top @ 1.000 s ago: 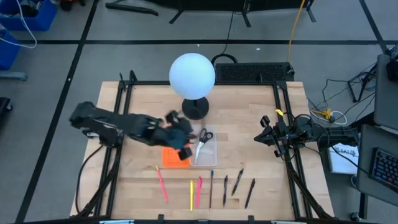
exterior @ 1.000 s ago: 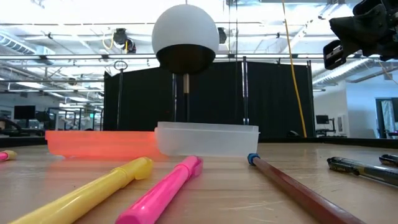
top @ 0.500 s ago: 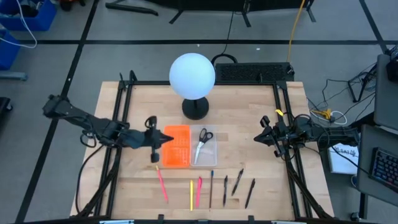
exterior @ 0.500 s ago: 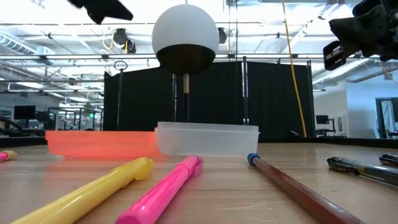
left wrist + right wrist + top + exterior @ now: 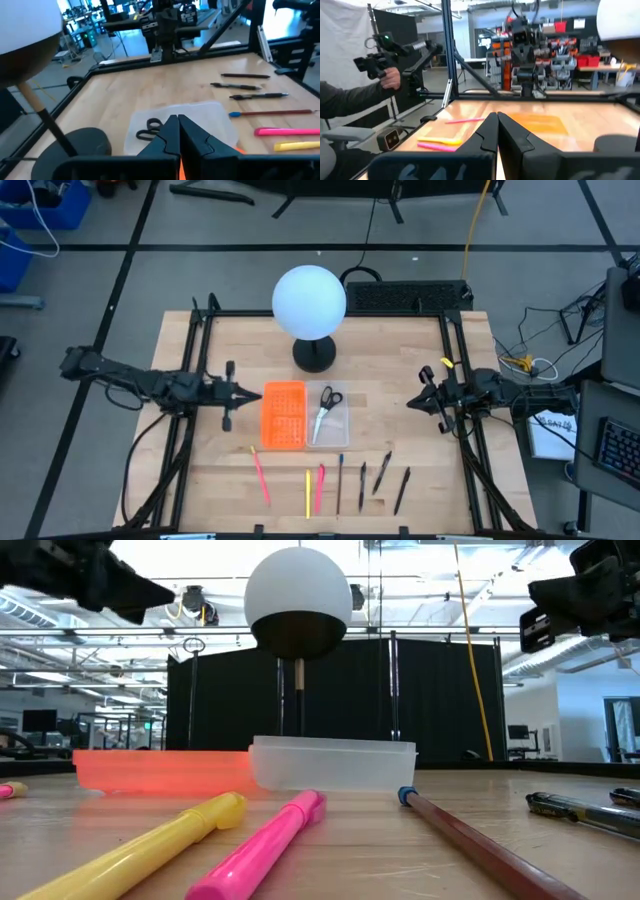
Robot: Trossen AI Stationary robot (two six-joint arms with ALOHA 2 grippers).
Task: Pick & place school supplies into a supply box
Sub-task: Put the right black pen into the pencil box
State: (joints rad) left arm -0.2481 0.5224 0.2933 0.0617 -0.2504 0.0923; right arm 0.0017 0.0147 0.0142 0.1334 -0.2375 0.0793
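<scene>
We take the supply box (image 5: pixel 305 416) as our landmark: the scissors (image 5: pixel 325 409) lie inside its clear half, and the pens and pencils (image 5: pixel 333 483) lie in a row on the table just in front of it. Our left gripper (image 5: pixel 229 394) hovers beside its orange half, fingers pressed together, holding nothing. Our right gripper (image 5: pixel 428 399) waits well off on the clear side, likewise closed and empty.

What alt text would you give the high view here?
Scissors lie in the clear half of the supply box at table centre, pens rowed in front. Left gripper and right gripper flank it, fingers shut, empty.
</scene>
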